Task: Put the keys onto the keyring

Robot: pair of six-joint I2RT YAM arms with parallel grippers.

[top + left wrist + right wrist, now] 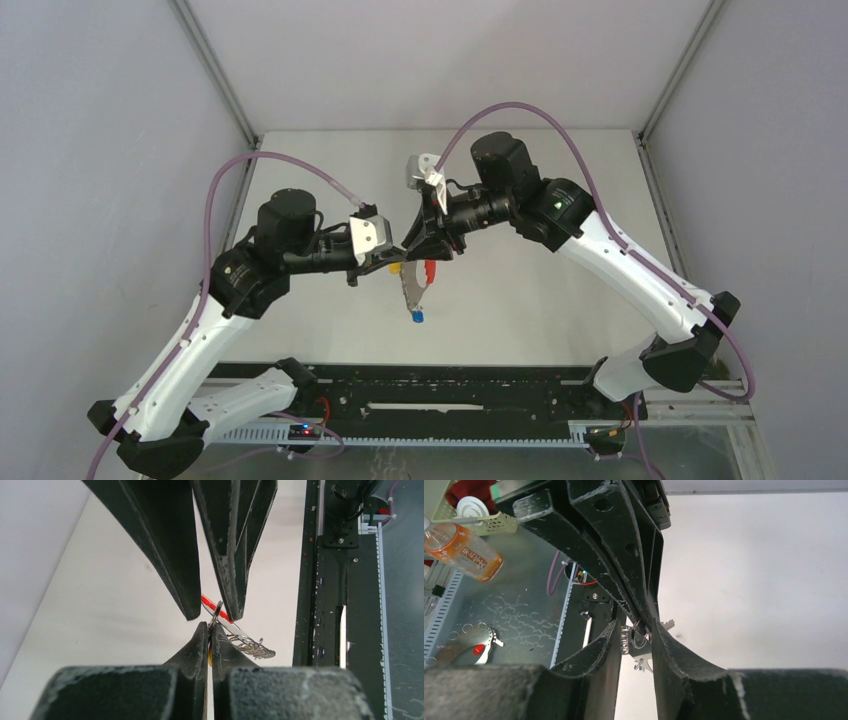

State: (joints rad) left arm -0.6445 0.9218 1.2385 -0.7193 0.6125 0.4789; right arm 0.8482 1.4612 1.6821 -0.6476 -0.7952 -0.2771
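Mid-frame, the keyring [413, 291] is clamped by its ring in the closed left gripper [388, 264], the yellow key beside it, while the right gripper is still closing; the blue key [418, 316] is suspended below.

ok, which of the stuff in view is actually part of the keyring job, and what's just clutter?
Job:
- keyring
- yellow key
- blue key
- left gripper
- right gripper

Lying about, off the table:
- orange bottle
- basket
- spare grey tag
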